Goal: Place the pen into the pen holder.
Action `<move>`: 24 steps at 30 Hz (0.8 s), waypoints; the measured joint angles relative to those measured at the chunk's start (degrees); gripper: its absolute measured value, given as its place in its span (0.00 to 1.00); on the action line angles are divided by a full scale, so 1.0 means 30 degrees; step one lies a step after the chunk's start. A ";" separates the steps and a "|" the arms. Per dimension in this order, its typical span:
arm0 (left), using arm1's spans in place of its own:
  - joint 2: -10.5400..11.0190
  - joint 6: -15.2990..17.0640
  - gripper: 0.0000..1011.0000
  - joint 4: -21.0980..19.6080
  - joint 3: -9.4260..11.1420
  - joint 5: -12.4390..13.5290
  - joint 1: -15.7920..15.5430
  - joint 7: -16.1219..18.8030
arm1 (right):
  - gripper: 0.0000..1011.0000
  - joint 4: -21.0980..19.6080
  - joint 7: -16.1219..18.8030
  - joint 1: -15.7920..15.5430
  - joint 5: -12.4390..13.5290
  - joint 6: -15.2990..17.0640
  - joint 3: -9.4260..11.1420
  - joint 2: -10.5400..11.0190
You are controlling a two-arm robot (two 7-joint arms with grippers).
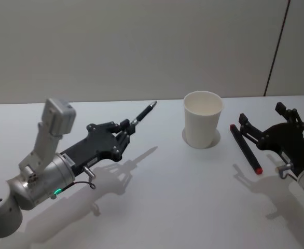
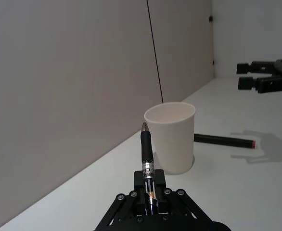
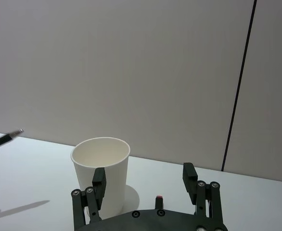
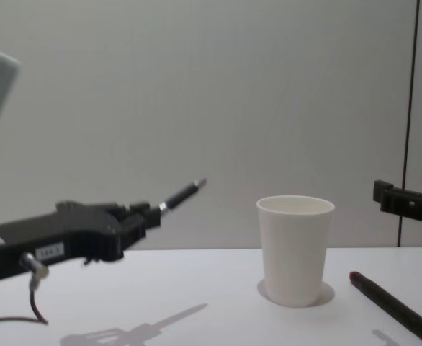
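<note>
My left gripper [image 1: 125, 129] is shut on the pen [image 1: 143, 113], a black pen with a silver tip, and holds it above the table, left of the pen holder. The tip points up and toward the pen holder [image 1: 202, 119], a white paper cup standing upright and empty. In the left wrist view the pen [image 2: 146, 149] sticks out of the gripper [image 2: 149, 185] toward the cup [image 2: 171, 137]. From the chest, the pen [image 4: 180, 194] hangs at about rim height of the cup [image 4: 294, 249]. My right gripper [image 1: 261, 114] stands open to the right of the cup.
A black marker with a red end [image 1: 245, 149] lies on the white table between the cup and my right gripper. It also lies on the table in the chest view [image 4: 393, 305]. A grey wall runs behind the table's far edge.
</note>
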 joint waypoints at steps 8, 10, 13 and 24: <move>0.0415 -0.2163 0.13 -0.0923 -0.0200 -0.1208 0.0798 0.0196 | 0.99 0.0000 0.0000 -0.0001 0.0000 0.0000 0.0001 0.0001; 0.0444 -0.2569 0.13 -0.1082 -0.0208 -0.1433 0.0916 0.0118 | 0.99 0.0000 0.0000 -0.0001 0.0000 -0.0001 0.0001 0.0001; 0.0451 -0.3020 0.13 -0.1253 -0.0212 -0.1700 0.1029 -0.0169 | 0.99 0.0000 0.0000 0.0000 0.0000 -0.0001 0.0001 0.0001; 0.0069 -0.3585 0.13 -0.1418 0.0048 -0.2057 0.0880 -0.2042 | 0.99 0.0000 0.0000 -0.0001 0.0000 -0.0001 0.0000 0.0000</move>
